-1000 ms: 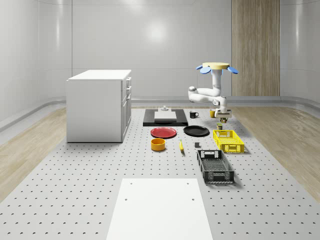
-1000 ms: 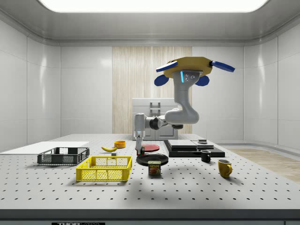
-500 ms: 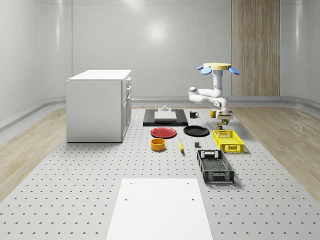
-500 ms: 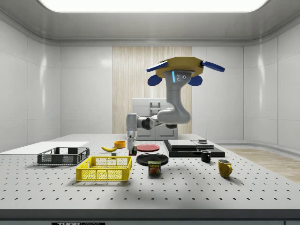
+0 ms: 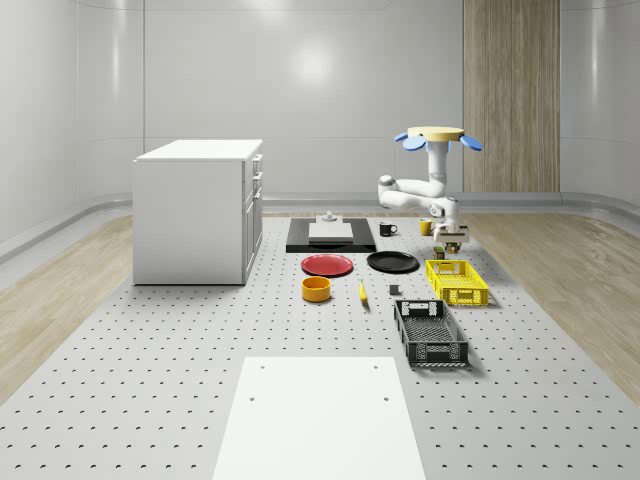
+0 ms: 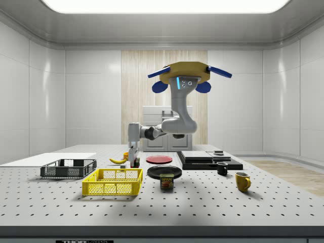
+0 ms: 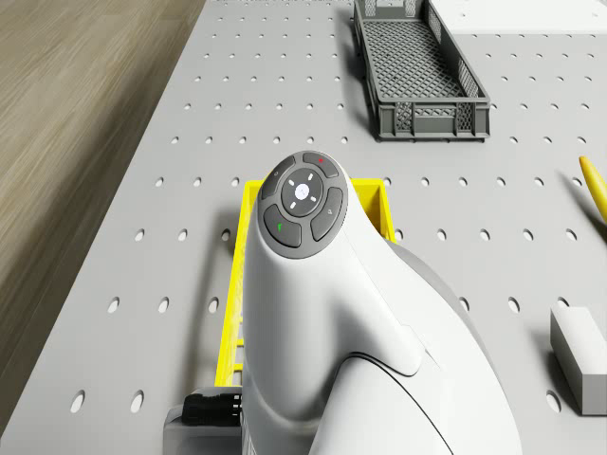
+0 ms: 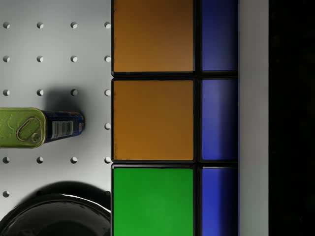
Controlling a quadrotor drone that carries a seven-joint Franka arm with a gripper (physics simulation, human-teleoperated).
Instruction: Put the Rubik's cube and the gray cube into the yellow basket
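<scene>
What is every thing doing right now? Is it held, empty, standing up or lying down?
drone: hovering above the table.
gripper: shut on the Rubik's cube.
Rubik's cube: held off the table.
yellow basket: empty.
gray cube: resting on the table.
dark crate: empty.
can: standing upright.
yellow mug: standing upright.

A simulated robotics lab: a bare, windowless room with smooth pale grey wall panels, one wood-slat panel [image 5: 510,95] at the upper right of the whole-scene view, and a long ceiling light across the top of the side view. A large perforated grey surface [image 5: 150,380], like an optical breadboard, fills the floor area, edged by wood flooring. A white cabinet [image 5: 198,210] stands on it at centre left.
</scene>
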